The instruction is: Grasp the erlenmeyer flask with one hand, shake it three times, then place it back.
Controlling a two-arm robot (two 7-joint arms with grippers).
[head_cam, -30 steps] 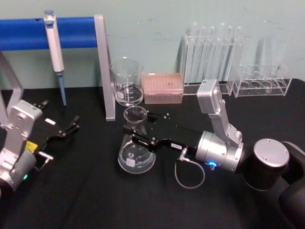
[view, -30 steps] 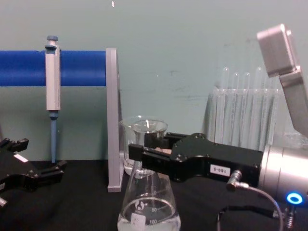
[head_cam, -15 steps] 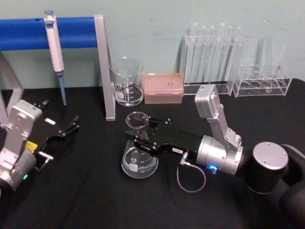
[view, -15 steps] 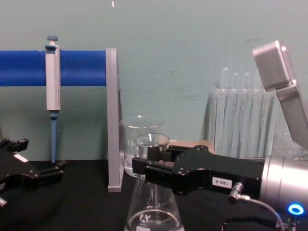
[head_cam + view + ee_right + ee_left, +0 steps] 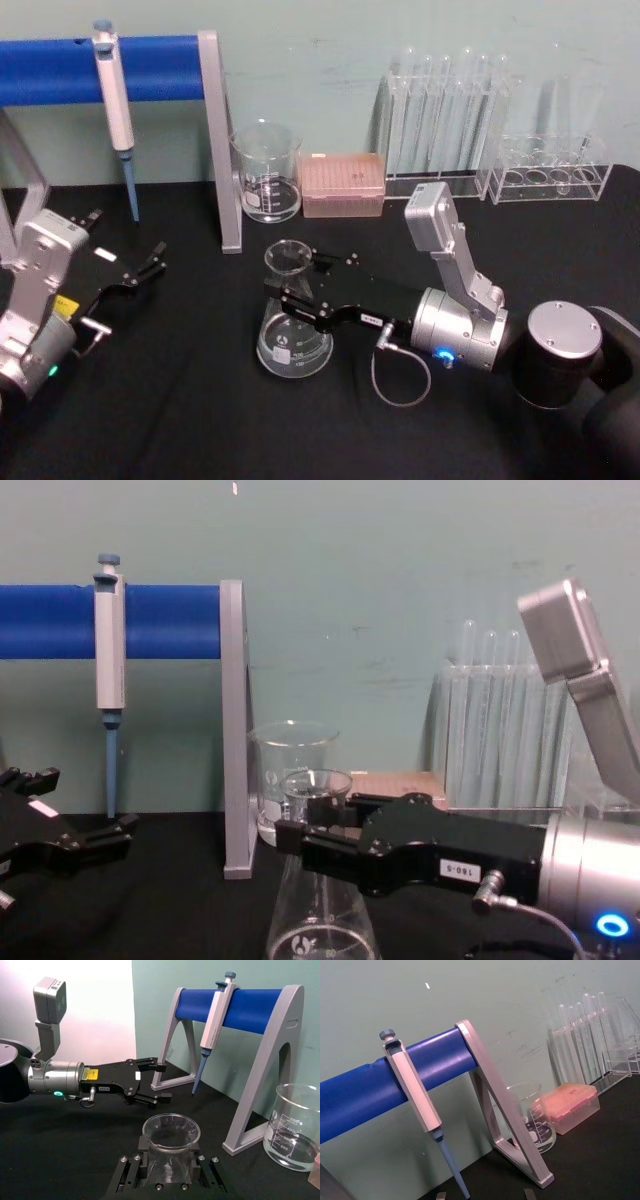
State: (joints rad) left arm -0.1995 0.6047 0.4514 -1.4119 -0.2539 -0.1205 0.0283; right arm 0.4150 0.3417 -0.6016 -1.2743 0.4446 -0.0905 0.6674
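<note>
Overhead, the right pincer point(image 5: 287, 300) clamps the erlenmeyer flask point(image 5: 293, 350) neck.

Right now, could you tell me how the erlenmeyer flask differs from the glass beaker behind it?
The erlenmeyer flask is conical with a narrow neck; the beaker is straight-walled and wide-mouthed. The flask is clamped at its neck by the right tool; the beaker stands free. The flask is nearer the robot than the beaker. Both are clear glass with white markings. The left tool rests open, idle.
</note>
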